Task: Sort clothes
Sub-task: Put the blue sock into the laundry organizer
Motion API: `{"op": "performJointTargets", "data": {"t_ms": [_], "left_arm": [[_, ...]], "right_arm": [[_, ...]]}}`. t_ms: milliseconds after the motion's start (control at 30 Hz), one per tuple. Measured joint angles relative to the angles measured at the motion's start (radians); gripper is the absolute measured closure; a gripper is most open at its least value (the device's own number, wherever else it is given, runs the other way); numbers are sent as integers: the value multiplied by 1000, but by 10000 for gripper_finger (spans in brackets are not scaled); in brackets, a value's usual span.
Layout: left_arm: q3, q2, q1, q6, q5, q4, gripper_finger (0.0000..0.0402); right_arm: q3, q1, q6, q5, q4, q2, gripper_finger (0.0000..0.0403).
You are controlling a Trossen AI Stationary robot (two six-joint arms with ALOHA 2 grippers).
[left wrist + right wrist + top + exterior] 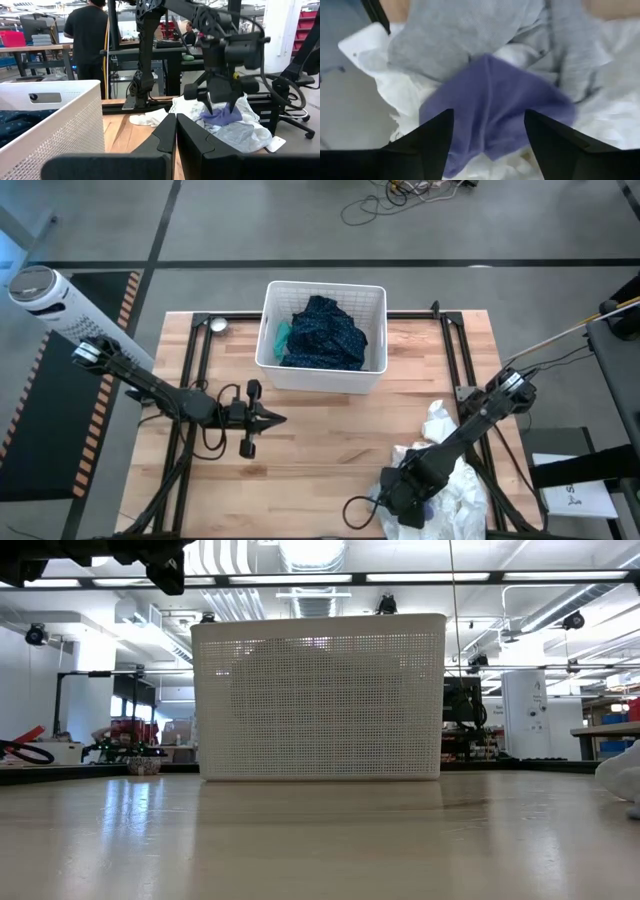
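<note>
Hovering over the pile of clothes at the table's front right corner, my right gripper [487, 145] has its fingers spread wide, holding nothing. A purple cloth [495, 105] lies just beyond them, on top of a grey garment [455, 35] and white pieces [455, 485]. My left gripper [270, 419] waits over the bare wood at centre left, its fingers pressed together and pointing toward the pile. The white basket [325, 375] stands at the table's back middle, with a dark blue patterned garment [325, 330] and a teal one [281, 338] inside it.
</note>
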Motion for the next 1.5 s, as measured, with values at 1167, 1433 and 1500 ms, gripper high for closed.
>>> {"op": "performJointTargets", "data": {"t_ms": [1167,1433,1500], "left_arm": [[0,0,0,0,0,2,402],[0,0,0,0,0,2,402],[0,0,0,0,0,2,402]], "right_arm": [[217,-24,-183,82,68,0,401],[475,-87,-305,588,-74,0,402],[525,-110,-347,701,-92,0,402]]}}
